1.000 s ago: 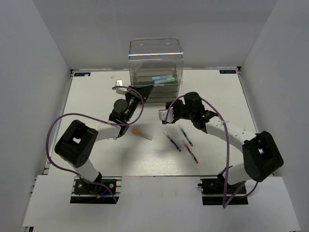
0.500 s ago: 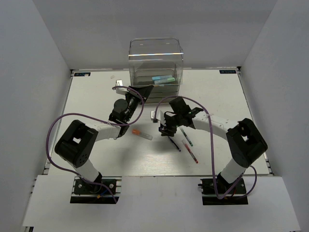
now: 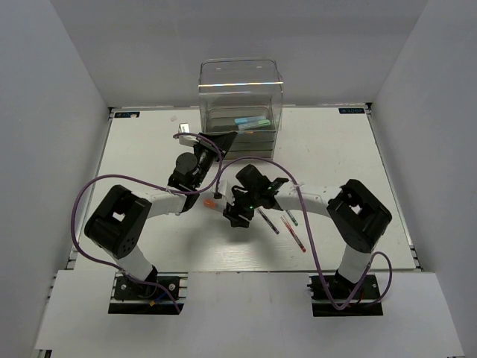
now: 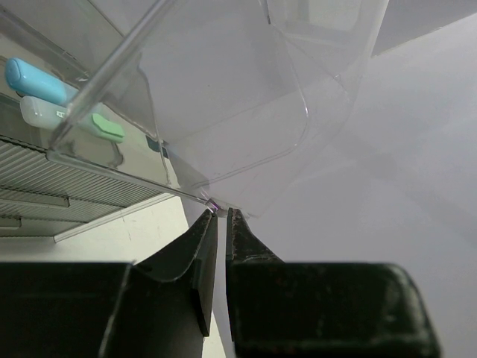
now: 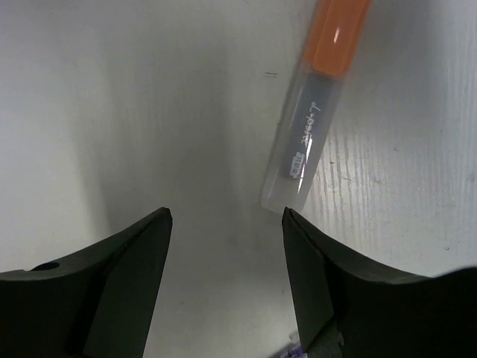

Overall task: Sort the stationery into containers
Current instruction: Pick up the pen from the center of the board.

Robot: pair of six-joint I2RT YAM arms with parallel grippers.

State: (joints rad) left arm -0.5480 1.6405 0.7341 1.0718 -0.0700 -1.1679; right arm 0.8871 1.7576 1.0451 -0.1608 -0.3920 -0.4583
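The clear organiser (image 3: 240, 93) stands at the back centre. My left gripper (image 3: 222, 142) is shut on the front edge of its clear lid (image 4: 223, 112), pinching the thin lip between its fingertips (image 4: 216, 212). A light-blue marker (image 4: 33, 80) and a mint-green marker (image 4: 59, 118) lie in a tray inside the organiser. My right gripper (image 3: 234, 217) is open and empty, low over the table beside the orange-capped marker (image 3: 218, 205). In the right wrist view that marker (image 5: 309, 127) lies just ahead of the right finger; the gripper (image 5: 227, 218) holds nothing.
A dark pen (image 3: 267, 221), a green pen (image 3: 290, 217) and a red pen (image 3: 294, 234) lie on the white table right of my right gripper. White walls close in the table on three sides.
My right arm has swung left, from above the thin pens to over the orange-capped marker, and dropped lower. The left arm has not moved.
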